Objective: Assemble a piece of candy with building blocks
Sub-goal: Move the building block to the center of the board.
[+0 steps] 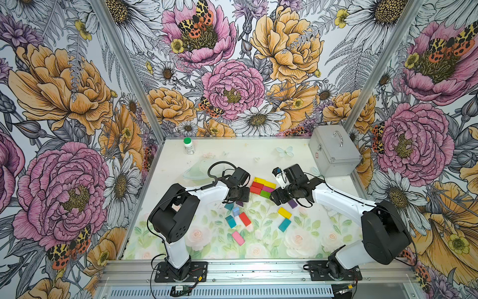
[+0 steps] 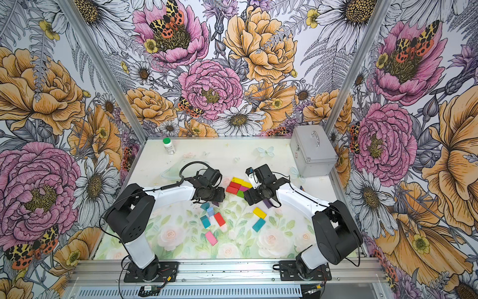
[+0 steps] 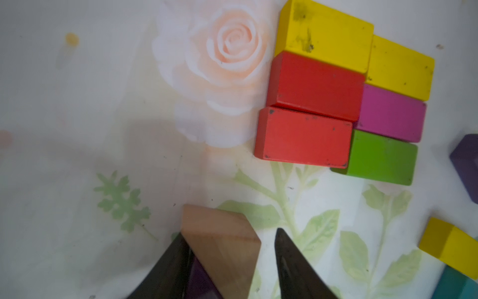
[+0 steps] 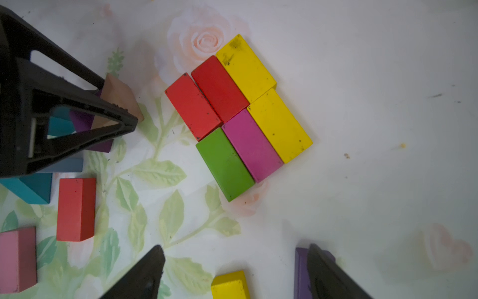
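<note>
Across the flowered table [image 1: 284,155], a silver case [image 1: 333,152] fills the upper right corner. At centre frame in both top views, six building blocks [image 1: 262,187] lie packed edge to edge: two yellow, two red, one magenta, one green. Below them, loose blocks [image 1: 244,218] lie scattered. At the lower edge of its wrist view, the right gripper [image 4: 236,247] gapes wide and empty, a purple block [image 4: 300,271] beside one finger. The left gripper [image 3: 230,233] straddles a tan triangle [image 3: 219,238]; whether it pinches tight cannot be told.
</note>
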Motion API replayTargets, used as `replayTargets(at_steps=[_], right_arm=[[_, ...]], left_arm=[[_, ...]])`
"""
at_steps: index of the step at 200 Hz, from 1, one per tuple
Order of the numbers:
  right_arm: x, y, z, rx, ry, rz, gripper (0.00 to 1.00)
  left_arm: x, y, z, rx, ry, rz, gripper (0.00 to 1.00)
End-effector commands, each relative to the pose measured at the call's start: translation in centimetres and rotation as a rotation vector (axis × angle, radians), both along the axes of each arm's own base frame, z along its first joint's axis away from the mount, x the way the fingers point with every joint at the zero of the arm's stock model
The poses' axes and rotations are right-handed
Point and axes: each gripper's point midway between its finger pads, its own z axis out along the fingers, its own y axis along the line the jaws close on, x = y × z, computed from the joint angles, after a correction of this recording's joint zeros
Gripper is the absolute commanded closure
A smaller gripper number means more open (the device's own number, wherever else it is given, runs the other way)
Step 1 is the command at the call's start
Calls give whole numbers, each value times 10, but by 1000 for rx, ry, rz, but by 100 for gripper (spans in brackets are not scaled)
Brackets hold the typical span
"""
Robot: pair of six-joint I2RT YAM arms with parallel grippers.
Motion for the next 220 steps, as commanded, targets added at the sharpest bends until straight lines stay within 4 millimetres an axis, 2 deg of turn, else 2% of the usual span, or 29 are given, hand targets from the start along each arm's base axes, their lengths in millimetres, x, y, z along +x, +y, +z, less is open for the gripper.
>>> replayTargets(at_steps=[1, 47, 67, 103, 116, 120, 157, 194, 220], right_arm=[[4, 0, 11, 30, -41, 5, 13], [5, -3, 13, 37, -47, -2, 13], [5, -3, 14, 41, -48, -2, 13], [7, -3, 15, 45, -52, 1, 13], [7, -3, 16, 47, -55, 1, 13], [7, -3, 16, 47, -55, 0, 13], [7, -6, 18, 48, -63, 1, 13], [9, -8, 19, 53, -65, -2, 13], [9, -5, 20, 75, -64, -6, 13]], left_arm=[[4, -1, 1, 38, -14, -19, 56], [7, 4, 2, 66, -21, -17, 66], [11, 13, 3, 71, -24, -2, 67], [29, 24, 6, 69, -35, 26, 62], [38, 24, 13, 55, -52, 30, 61], [38, 26, 1, 72, -28, 28, 61], [59, 29, -2, 70, -30, 37, 60], [74, 29, -2, 61, -37, 41, 60], [81, 22, 7, 26, -51, 31, 56]])
